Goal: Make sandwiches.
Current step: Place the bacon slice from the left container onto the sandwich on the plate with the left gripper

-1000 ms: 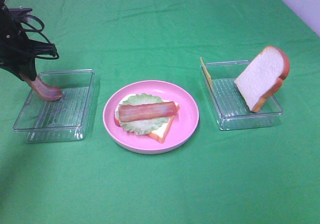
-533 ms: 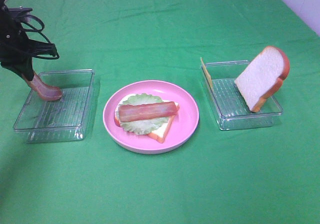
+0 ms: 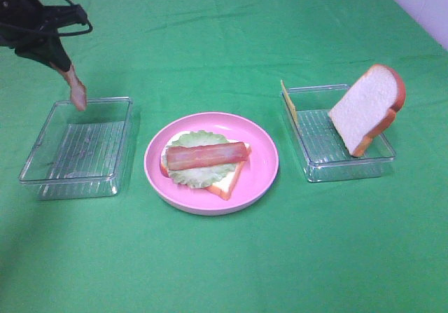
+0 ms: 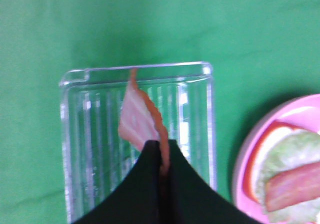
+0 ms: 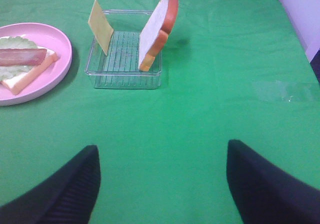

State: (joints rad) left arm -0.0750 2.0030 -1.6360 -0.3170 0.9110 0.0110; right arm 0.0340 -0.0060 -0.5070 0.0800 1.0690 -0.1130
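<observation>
Sandwich [image 3: 205, 162] is half built on the pink plate [image 3: 268, 160], mid-table. It has a bottom bread slice [image 3: 227, 184], lettuce [image 3: 190, 178] on that & one bacon strip [image 3: 205, 155] laid lengthwise on top. No cheese or top slice yet, so we judge it approx halfway.

L gripper [image 3: 63, 66] is pinched tight on a second bacon strip [image 3: 77, 94]. It grips one end, so the rest dangles straight down w/ the lower tip near the far rim of the left tray [image 3: 73, 181]. In the wrist view the strip appears clear of the tray floor. We read the end-grip as deliberate: the free end can touch down first & the strip drape beside the other one.

R gripper [image 5: 162, 149] sits back over the green cloth [image 3: 224, 264], jaws spread wide w/ nothing btwn them, well apart from the right tray [image 3: 350, 171]. It's prob parked to leave the plate free for L. In that tray the cheese slice [image 3: 288, 103] leans on the wall nearest the plate & the second bread slice [image 3: 367, 110] props against the opposite wall. We reckon they stand on edge so a gripper can pinch them w/out scraping the floor.

Next for us: carry the strip to the plate. Risk is that it swings & lands crooked, or slides off the lettuce.
</observation>
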